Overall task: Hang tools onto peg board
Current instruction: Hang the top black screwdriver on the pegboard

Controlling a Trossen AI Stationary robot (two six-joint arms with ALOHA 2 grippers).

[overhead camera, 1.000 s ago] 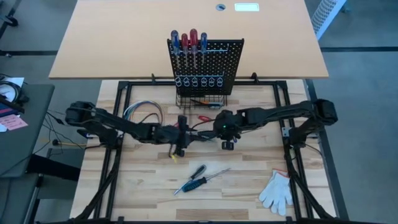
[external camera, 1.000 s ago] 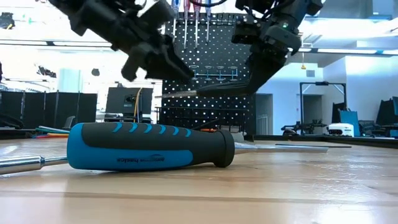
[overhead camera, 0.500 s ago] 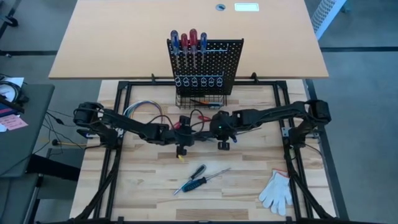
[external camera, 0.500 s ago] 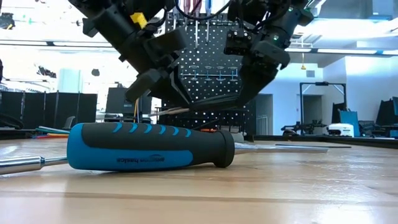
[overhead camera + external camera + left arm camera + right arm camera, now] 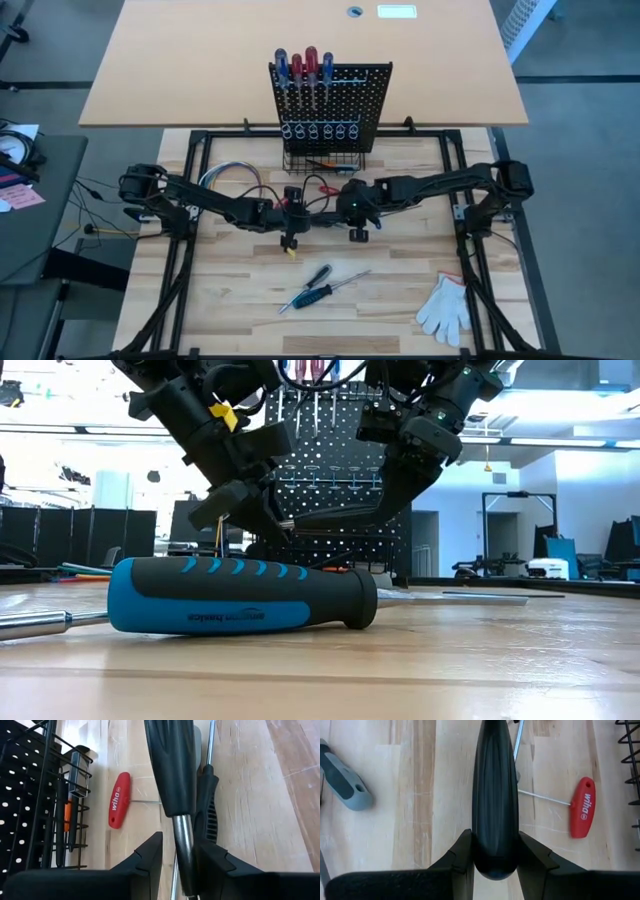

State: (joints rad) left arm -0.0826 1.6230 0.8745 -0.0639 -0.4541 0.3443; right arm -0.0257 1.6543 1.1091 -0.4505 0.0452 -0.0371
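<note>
Our right gripper holds one black screwdriver (image 5: 322, 207) in the air, as we see from above. Our left gripper (image 5: 293, 209) and right gripper (image 5: 345, 204) meet near the middle of the pale wooden table (image 5: 240, 290). Behind them stands the peg board (image 5: 330, 105), a black metal panel full of small round holes, with red and blue handles (image 5: 303, 68) sticking up at its top. Two more screwdrivers (image 5: 318, 287) lie flat in front, and a white glove (image 5: 444, 308) lies off to the right.

Down low, a fat blue and black screwdriver handle (image 5: 240, 595) lies close to us. It looks rubbery, with little grooves. Above it, the dark right gripper carries the black screwdriver level, and the left one is closing on its shaft.

From our left wrist, the fingers (image 5: 145, 857) are closing around the shiny round metal shaft (image 5: 183, 840). A red T-shaped key (image 5: 119, 800) lies flat on the wood beside the wire basket (image 5: 60, 795).

From our right wrist, the fingers (image 5: 457, 855) squeeze the smooth, rounded black handle (image 5: 495, 810). A grey handle (image 5: 342, 777) lies on the table.
</note>
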